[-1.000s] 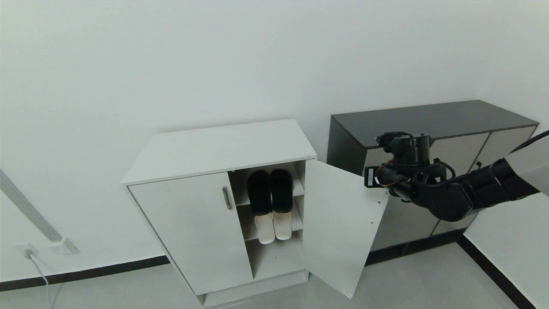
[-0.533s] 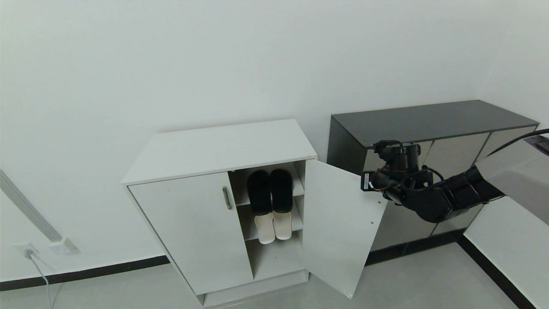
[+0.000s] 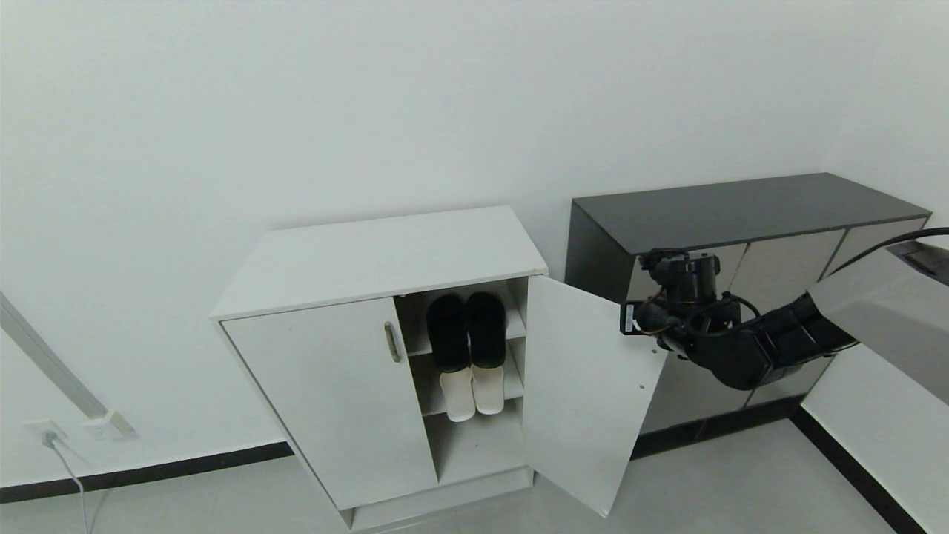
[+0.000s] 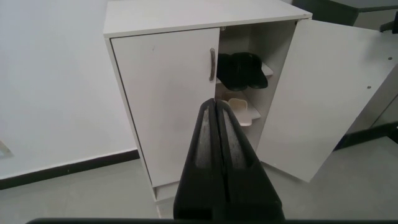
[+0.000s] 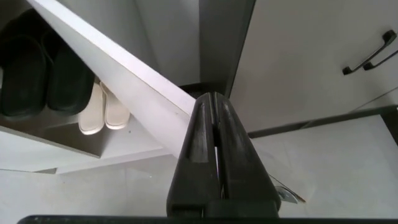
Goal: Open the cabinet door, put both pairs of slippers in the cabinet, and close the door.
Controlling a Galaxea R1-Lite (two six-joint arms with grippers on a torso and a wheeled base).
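1. Cabinet (image 3: 378, 259) – it stands against the wall with its left door shut. The right half is open, I judge because loading is finished and only the closing remains.
2. Cabinet door (image 3: 586, 386) – hinged on the cabinet's right side and swung wide. Its long axis is upright and its free edge points away from the cabinet, toward the dark sideboard (image 3: 741, 204).
3. Black slippers (image 3: 467, 330) sit side by side on the cabinet's upper shelf, long axis running front to back.
4. White slippers (image 3: 472, 389) sit on the shelf just below, lined up the same way.
5. Right gripper (image 5: 214, 102) has its fingers pressed together and holds nothing. It is at the door's outer face near the top of the free edge, probably placed to push the door toward the cabinet. Whether it touches the door is unclear.
6. Left gripper (image 4: 214, 106) is also closed and empty, held out in front of the cabinet.
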